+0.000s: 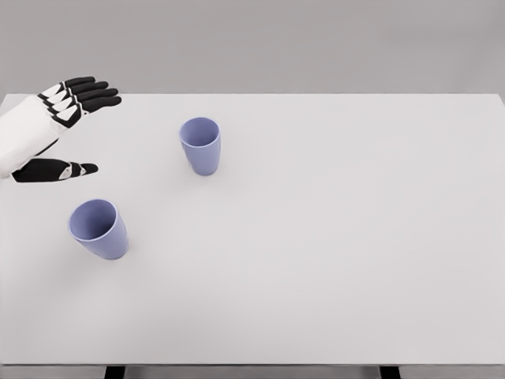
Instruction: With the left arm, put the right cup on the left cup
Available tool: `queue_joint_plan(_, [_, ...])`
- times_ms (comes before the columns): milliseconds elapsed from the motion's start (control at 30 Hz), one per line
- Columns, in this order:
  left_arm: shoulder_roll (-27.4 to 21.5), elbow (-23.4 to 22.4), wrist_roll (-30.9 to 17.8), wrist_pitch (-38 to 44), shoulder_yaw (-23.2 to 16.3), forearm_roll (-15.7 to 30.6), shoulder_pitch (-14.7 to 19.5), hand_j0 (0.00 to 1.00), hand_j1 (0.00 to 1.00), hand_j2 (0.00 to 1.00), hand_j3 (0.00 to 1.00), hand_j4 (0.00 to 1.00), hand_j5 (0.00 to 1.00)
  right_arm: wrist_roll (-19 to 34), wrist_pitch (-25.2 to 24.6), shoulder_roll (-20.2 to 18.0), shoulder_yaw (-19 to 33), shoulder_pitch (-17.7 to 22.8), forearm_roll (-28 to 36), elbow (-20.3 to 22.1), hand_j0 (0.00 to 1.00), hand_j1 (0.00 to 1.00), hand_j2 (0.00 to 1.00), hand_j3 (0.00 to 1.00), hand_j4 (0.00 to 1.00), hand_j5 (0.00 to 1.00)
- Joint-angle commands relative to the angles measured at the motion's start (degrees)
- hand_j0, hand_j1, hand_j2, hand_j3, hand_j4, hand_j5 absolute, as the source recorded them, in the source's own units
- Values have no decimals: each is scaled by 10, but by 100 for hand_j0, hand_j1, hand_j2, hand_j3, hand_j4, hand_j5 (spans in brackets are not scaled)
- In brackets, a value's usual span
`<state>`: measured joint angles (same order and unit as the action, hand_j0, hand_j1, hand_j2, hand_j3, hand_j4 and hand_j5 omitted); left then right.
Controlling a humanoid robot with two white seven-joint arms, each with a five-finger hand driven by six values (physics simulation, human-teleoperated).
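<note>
The left hand (59,130) hangs at the upper left of the frame with its dark fingers (93,93) spread and pointing right and its thumb (55,169) held apart below them; it grips nothing. It is above the surface (339,237), clear of both cups. The right cup (200,145), the one to be moved, stands upright a little left of centre, near the hand but not touched. The left cup (99,228) stands upright lower down at the left, well apart from its partner. So nothing of the task appears done: reaching, grasping, lifting and stacking all remain. The right arm does not show.
</note>
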<state>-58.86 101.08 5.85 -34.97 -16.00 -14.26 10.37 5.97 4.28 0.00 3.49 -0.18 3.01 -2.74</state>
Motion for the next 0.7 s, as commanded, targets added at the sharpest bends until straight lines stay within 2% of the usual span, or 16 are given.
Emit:
queue_joint_plan(0, [0,0,0,0,0,3,0,100,100,100,100,100,100,1,0,0,1,0,2,1,100,100,100,100,100,100])
queue_joint_plan(133, [0,0,0,0,0,3,1,100,100,100,100,100,100,0,-1,0,-1,0,2,-2,100,100,100,100,100,100])
queue_joint_plan(400, [1,-6,0,0,2,-33,3,100,100,100,100,100,100,0,-1,0,-1,0,2,-2,100,100,100,100,100,100])
queue_joint_plan(467, [15,-12,1,0,4,-62,4,100,100,100,100,100,100,0,-1,0,-1,0,2,-2,100,100,100,100,100,100])
queue_joint_plan(500, [30,-12,2,0,7,-64,10,100,100,100,100,100,100,0,-1,0,-1,0,2,-2,100,100,100,100,100,100])
queue_joint_plan(567, [28,-21,-5,0,2,-68,11,100,100,100,100,100,100,0,-1,0,-1,0,2,-2,100,100,100,100,100,100])
queue_joint_plan(600, [23,-21,-36,0,2,-74,17,100,100,100,100,100,100,0,-1,0,-1,0,2,-2,100,100,100,100,100,100])
queue_joint_plan(633, [22,-22,-115,0,2,-63,39,100,100,100,100,100,100,0,-1,0,-1,0,2,-2,100,100,100,100,100,100])
queue_joint_plan(667, [22,-23,-203,0,0,-29,51,100,100,100,100,100,100,0,-1,0,-1,0,2,-2,100,100,100,100,100,100])
